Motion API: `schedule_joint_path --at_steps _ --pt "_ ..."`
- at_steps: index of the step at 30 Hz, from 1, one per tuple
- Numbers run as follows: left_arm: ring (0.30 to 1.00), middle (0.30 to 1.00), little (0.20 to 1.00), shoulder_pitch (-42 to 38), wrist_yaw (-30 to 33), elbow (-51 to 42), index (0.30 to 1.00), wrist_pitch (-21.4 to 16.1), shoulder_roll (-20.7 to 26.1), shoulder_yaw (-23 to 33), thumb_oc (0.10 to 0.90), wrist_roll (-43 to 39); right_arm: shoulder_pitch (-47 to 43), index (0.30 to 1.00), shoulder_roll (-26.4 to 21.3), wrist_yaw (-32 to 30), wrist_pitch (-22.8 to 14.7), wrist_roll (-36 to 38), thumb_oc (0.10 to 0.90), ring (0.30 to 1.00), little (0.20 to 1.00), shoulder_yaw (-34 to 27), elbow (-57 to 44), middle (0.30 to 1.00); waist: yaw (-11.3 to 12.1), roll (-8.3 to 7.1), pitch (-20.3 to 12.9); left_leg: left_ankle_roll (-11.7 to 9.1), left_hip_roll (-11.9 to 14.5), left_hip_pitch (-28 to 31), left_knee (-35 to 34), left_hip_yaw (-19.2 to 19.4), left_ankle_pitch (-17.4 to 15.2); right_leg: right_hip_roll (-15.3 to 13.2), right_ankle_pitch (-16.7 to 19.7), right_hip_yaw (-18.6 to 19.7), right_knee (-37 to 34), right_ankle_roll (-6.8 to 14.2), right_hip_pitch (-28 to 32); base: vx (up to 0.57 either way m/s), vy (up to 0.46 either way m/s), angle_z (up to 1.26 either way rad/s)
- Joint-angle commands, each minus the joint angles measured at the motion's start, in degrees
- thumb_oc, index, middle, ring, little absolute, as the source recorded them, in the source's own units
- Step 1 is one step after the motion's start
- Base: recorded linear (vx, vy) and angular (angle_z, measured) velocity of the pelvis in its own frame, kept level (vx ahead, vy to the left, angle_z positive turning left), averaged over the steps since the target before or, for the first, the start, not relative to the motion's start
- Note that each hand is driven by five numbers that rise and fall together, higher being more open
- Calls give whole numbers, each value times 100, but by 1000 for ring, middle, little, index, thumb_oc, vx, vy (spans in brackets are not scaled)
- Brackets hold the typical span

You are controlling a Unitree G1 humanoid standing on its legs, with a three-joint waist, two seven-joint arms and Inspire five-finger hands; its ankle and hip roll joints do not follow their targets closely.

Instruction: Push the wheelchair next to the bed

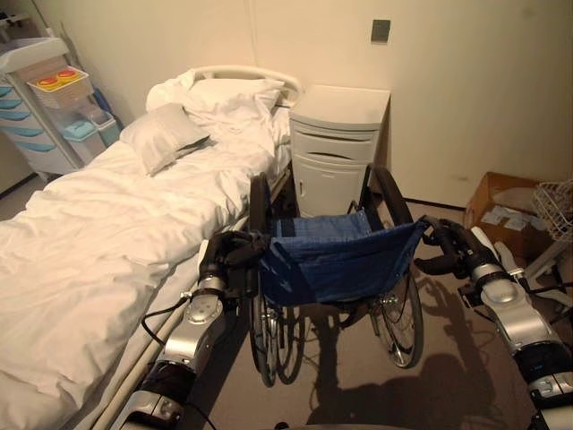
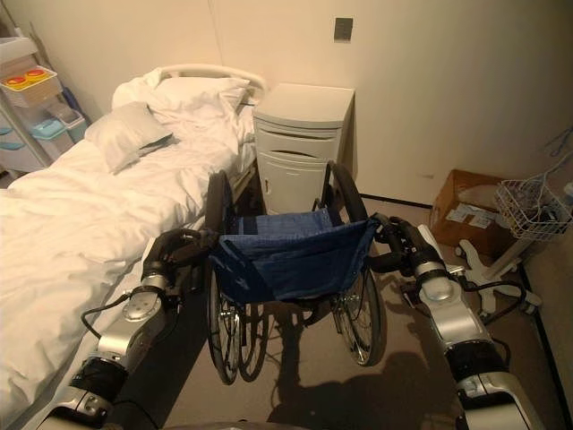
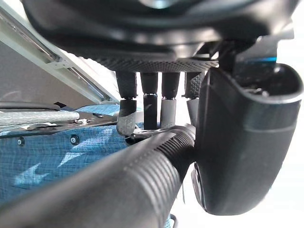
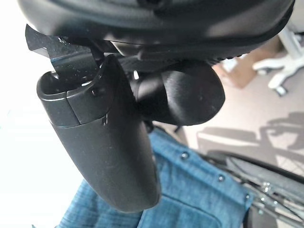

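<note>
Both hands hold the wheelchair [image 1: 336,260] by its back handles: the left hand [image 1: 226,255] is curled round one, the right hand [image 1: 445,246] round the other. The bed [image 1: 98,233] is just beside the left hand. Next, push it forward, staying close alongside

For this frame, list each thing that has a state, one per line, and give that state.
wheelchair: unfolded, seat empty, standing beside the bed with its back to the robot
left hand: shut on the wheelchair's left push handle
right hand: shut on the right push handle
bed: unoccupied, white covers rumpled
bedside cabinet: drawers and door closed
cardboard box: open
</note>
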Motion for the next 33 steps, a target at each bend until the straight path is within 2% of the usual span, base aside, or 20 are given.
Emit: schedule_joint_path --at_steps 1,8,9,13,17,20,22,26,27,29,30,31,33 --pt "900 900 900 -263 753 634 900 -70 449 564 800 829 413 900 561 221 4 99 800 900 900 322 -273 900 -92 -168 276 -16 -193 -4 229 32 -467 -105 69 95 266 48 -81 6 14 -6" --pt "900 900 900 168 856 1 900 -241 575 919 800 1044 765 900 395 114 -122 -183 800 900 900 -104 -1021 900 -112 -190 262 9 -193 22 210 90 -507 -85 38 117 260 49 -83 4 7 -3" --pt "900 900 900 318 1077 -232 900 -330 592 1046 800 1176 887 900 383 -38 -176 -263 800 900 900 -241 -1223 900 -114 -193 266 12 -191 24 215 100 -519 -80 30 126 266 53 -86 0 0 0" --pt "900 900 900 708 1217 -795 900 -371 620 1339 800 1630 1207 900 442 -384 -314 -430 800 900 900 -614 -1727 900 -122 -197 279 30 -191 32 223 108 -558 -73 -2 132 289 55 -100 0 0 0" --pt "900 900 900 1214 1098 -1523 900 -341 652 1688 800 2102 1624 900 551 -795 -472 -801 800 900 900 -1058 -2320 900 -134 -188 294 51 -195 34 232 120 -603 -55 -39 152 309 62 -122 4 -5 -3" --pt "900 900 900 1384 925 -1823 900 -271 687 1832 800 2167 1736 900 567 -906 -512 -894 800 900 900 -1217 -2487 900 -124 -182 300 61 -201 26 239 130 -632 -49 -55 153 316 68 -134 1 -4 -9" --pt "900 900 900 1444 372 -2009 900 -148 713 1884 800 1613 1761 900 524 -934 -462 -892 800 900 900 -1271 -2571 900 -110 -171 310 66 -211 30 243 135 -654 -44 -70 150 319 77 -133 -2 1 -5" --pt "900 900 900 1424 124 -2046 900 -35 693 1921 800 1298 1696 900 466 -895 -470 -902 800 900 900 -1268 -2500 900 -95 -152 295 58 -206 44 222 160 -651 -39 -79 124 326 87 -133 0 1 -1" --pt "900 900 900 1381 -83 -1994 900 41 762 1942 800 964 1641 900 402 -895 -447 -867 800 900 900 -1260 -2458 900 -90 -151 283 54 -205 48 221 173 -652 -43 -84 113 324 88 -127 0 0 0" --pt "900 900 900 1350 -363 -1953 900 231 823 2002 800 502 1571 900 321 -922 -433 -834 800 900 900 -1268 -2382 900 -77 -144 276 50 -200 41 239 186 -649 -49 -86 94 323 80 -121 0 0 0" --pt "900 900 900 1300 -779 -1818 900 452 821 2003 800 -74 1501 900 256 -952 -425 -794 800 900 900 -1246 -2293 900 -71 -129 259 52 -198 38 255 200 -649 -55 -88 75 340 82 -130 0 0 0" --pt "900 900 900 1298 -783 -1817 900 455 824 2006 800 -79 1496 900 254 -953 -426 -792 800 900 900 -1244 -2290 900 -72 -128 260 52 -198 37 256 200 -650 -55 -89 75 342 82 -132 0 0 0" --pt "900 900 900 1270 -1179 -1708 900 730 793 2018 800 -545 1452 900 205 -972 -395 -790 800 900 900 -1241 -2248 900 -65 -116 248 55 -193 42 256 210 -650 -62 -93 57 347 81 -130 0 0 0"
